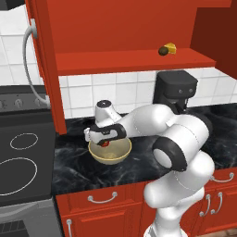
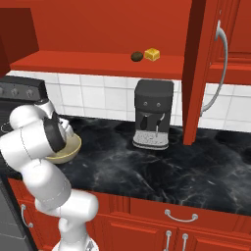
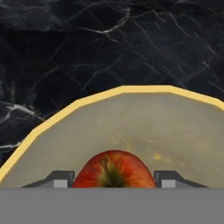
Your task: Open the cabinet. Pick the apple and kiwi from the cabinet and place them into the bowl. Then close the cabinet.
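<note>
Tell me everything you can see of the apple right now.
The apple is small, round and glossy, red streaked with yellow-orange, its dark stem hollow facing the hand camera. It sits between the gripper's two fingertips, which flank it closely on either side, so it looks held. It hangs over the inside of the tan bowl; whether it touches the bowl floor cannot be told. From the left base view it shows as a red spot under the hand, at the bowl's rim.

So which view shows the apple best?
The hand view: the apple sits large between the jaws, above the bowl. The left base view gives a red speck; in the right base view the arm hides it.
</note>
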{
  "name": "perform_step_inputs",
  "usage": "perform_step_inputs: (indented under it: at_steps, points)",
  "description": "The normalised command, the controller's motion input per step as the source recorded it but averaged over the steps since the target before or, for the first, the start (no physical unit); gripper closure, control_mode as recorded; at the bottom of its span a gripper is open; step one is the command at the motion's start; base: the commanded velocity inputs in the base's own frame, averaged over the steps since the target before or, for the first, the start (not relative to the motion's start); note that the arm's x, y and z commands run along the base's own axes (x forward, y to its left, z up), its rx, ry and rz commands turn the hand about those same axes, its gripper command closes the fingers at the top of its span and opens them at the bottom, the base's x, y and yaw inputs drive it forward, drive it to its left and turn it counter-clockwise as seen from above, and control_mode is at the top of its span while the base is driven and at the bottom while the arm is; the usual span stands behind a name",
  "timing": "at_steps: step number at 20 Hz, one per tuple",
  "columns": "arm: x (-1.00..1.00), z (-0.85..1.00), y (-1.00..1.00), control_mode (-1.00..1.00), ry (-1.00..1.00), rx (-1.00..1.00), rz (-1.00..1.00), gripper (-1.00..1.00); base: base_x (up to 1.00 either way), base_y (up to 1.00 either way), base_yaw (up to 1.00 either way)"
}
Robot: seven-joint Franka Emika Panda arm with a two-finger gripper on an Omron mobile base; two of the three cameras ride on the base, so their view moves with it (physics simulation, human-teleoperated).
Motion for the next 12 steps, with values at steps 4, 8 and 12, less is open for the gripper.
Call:
perform_step_inputs:
  at_steps: [4, 8, 12]
  points:
    - [0.02, -0.2, -0.31, -1.0, 0.0, 0.0, 0.0, 1.0, 0.0, 0.0, 0.0]
    - [0.0, -0.18, -0.06, -1.0, 0.0, -0.05, 0.0, -1.0, 0.0, 0.0, 0.0]
    - [0.0, -0.02, 0.0, -1.0, 0.0, -0.01, 0.0, -1.0, 0.0, 0.0, 0.0]
